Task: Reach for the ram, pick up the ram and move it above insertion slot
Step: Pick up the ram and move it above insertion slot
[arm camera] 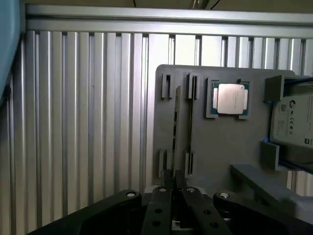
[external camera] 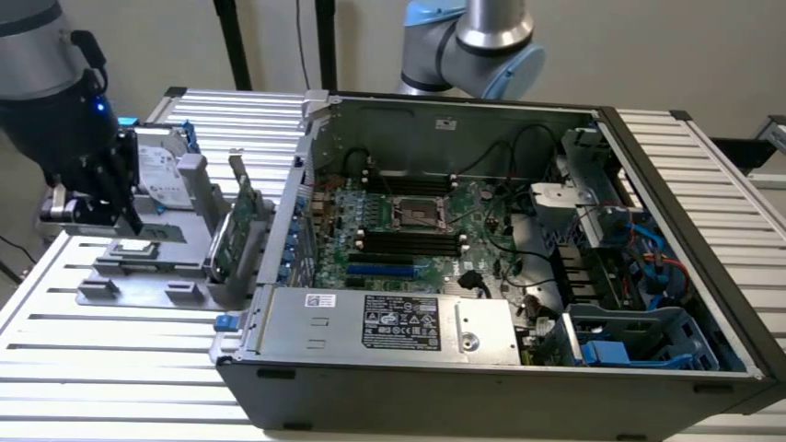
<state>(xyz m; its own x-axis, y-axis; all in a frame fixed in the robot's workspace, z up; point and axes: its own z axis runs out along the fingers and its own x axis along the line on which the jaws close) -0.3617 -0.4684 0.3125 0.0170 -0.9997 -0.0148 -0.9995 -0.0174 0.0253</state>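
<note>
Gripper (arm camera: 173, 185) fingers are pressed together on the ram (arm camera: 176, 127), pinching one end of the thin green stick, which is seen edge-on. In the wrist view the ram stretches away from the fingertips across the grey holder plate (arm camera: 220, 142), running between that plate's two pairs of narrow upright clips. The stick hangs above the plate, not touching it.

On the same plate, just beside the ram, a square silver processor chip (arm camera: 231, 98) lies flat in a shallow frame. A silver hard drive (arm camera: 296, 122) sits at the plate's far edge, beyond the chip.

In the exterior view the gripper (external camera: 117, 216) hangs directly over the holder plate (external camera: 135, 276), with the hard drive standing behind it. A green expansion card (external camera: 239, 221) stands upright at the plate's edge nearest the open computer case (external camera: 687, 184). The case lies right beside the plate, toward the exterior view's right. Inside it, on the green motherboard (external camera: 368, 207), the long black insertion slot (external camera: 411, 244) lies among parallel sockets alike, far from the ram.
</note>
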